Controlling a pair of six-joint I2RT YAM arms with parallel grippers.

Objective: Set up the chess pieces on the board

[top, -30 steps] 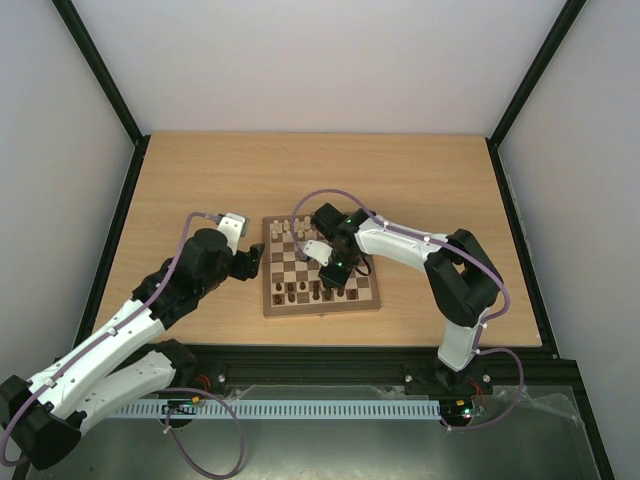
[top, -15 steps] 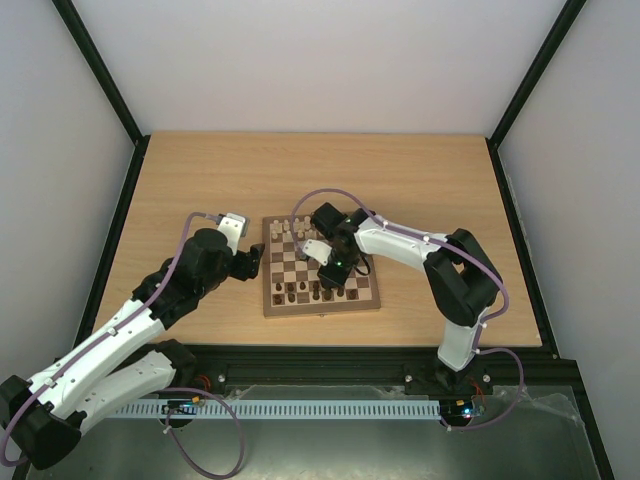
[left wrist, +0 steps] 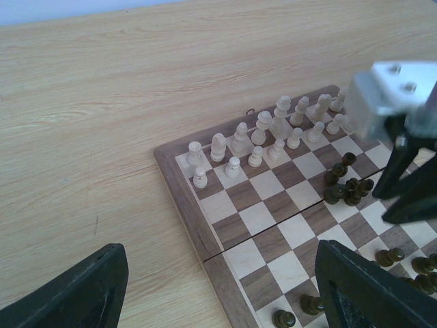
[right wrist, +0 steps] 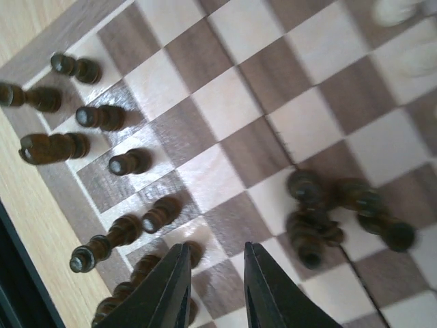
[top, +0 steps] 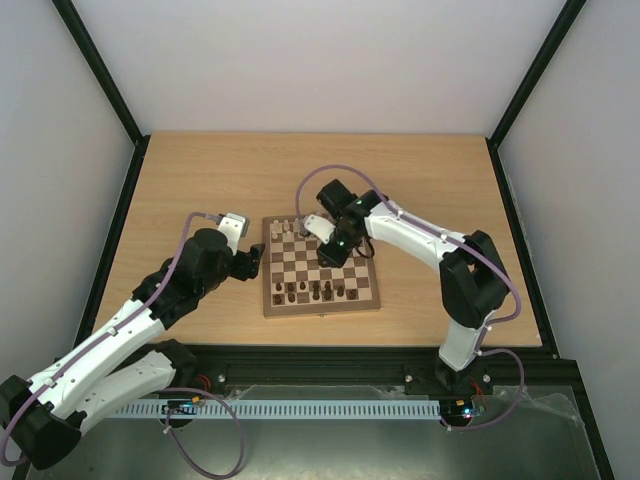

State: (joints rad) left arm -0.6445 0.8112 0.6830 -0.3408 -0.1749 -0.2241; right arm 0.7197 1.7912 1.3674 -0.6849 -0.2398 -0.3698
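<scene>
Hovering over the board [top: 320,306], my right pincer [top: 333,250] hangs above its 2 o'clock part. In the right wrist view the right pincer [right wrist: 215,249] has its fingers [right wrist: 171,287] drawn near each other with a slim gap, and I see only checkered squares in that gap. A tumbled heap of dark pieces [right wrist: 328,212] lies on the squares at about 2 o'clock from those tips, some on their sides. More dark pieces [right wrist: 89,116] stand along the board's 6 o'clock edge. My left pincer [top: 255,262] sits low at the board's 9 o'clock side, over the table [top: 200,180]. In its own camera the left pincer [left wrist: 220,249] is spread wide and holds nothing. From there I see the pale pieces [left wrist: 266,133] lined in two rows at the board's 12 o'clock edge, and the same dark heap [left wrist: 345,188] just beside my right pincer.
</scene>
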